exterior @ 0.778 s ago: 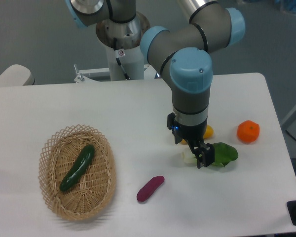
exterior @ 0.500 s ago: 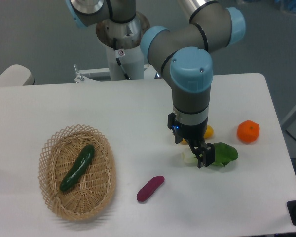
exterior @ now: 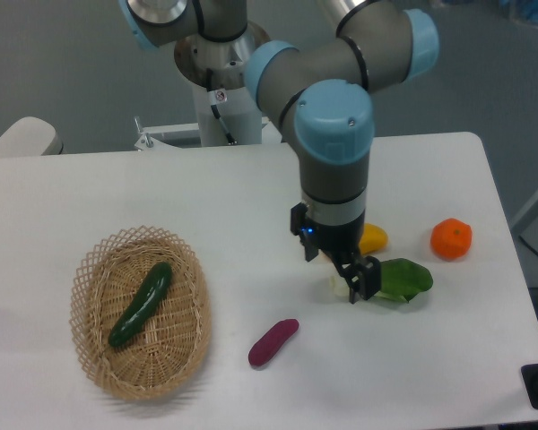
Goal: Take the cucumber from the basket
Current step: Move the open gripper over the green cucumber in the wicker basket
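Note:
The dark green cucumber (exterior: 141, 304) lies diagonally inside the oval wicker basket (exterior: 99, 358) at the left of the table. My gripper (exterior: 352, 282) hangs far to its right, low over the table beside the white stem of a leafy green vegetable. Its dark fingers (exterior: 366, 277) point down and seem to hold nothing, and the gap between them is wide.
A leafy green bok choy (exterior: 400, 279) lies just right of the gripper. A yellow item (exterior: 373, 238) sits behind it and an orange fruit (exterior: 451, 239) farther right. A purple oblong vegetable (exterior: 273, 341) lies between basket and gripper.
The arm and gripper have shifted slightly to the left, toward the basket. The cucumber and other items have not moved.

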Tool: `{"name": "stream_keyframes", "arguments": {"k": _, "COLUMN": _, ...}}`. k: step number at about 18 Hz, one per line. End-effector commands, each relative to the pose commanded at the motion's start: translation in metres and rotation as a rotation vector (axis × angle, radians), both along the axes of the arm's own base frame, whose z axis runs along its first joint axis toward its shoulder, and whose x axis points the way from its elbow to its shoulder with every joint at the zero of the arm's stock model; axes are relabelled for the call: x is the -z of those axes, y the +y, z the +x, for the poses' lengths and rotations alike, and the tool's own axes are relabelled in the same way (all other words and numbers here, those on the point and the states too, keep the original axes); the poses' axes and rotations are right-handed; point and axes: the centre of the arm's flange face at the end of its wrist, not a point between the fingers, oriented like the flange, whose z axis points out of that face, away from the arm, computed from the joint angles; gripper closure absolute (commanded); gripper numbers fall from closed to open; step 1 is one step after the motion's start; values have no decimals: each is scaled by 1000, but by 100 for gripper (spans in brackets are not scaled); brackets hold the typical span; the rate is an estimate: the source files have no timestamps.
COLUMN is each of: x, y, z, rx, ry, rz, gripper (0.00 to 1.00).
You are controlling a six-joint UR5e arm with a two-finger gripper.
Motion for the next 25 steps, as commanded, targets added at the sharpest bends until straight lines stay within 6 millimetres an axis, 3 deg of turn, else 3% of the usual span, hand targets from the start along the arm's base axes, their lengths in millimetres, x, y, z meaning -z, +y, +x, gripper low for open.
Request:
{"name": "stream_keyframes", "arguments": {"k": 5, "x": 23, "y": 6, "z": 17, "rx": -256, "ry": -118, "rz": -27, "gripper": 0}}
{"name": "stream_keyframes", "arguments": {"k": 8, "x": 37, "y": 27, "z": 38, "rx": -409, "ry": -171, "rz": -4, "gripper": 0}}
{"name": "stream_keyframes", "arguments": {"k": 12, "x": 40, "y": 49, "z": 83, "rx": -453, "ry": -192, "rz": -4, "gripper": 0}}
{"name": "stream_keyframes", "arguments": {"k": 15, "x": 64, "y": 53, "z": 111, "rx": -459, "ry": -209, "rz": -34, "gripper": 0}}
{"name": "stream_keyframes", "arguments": {"k": 20, "x": 84, "y": 52, "z": 133, "rx": -430, "ry": -207, "rz": -32, "gripper": 0}}
{"name": "stream_keyframes", "arguments": {"k": 25, "x": 117, "y": 62, "z": 175, "rx": -365, "ry": -182, "rz": 13, "gripper": 0}}
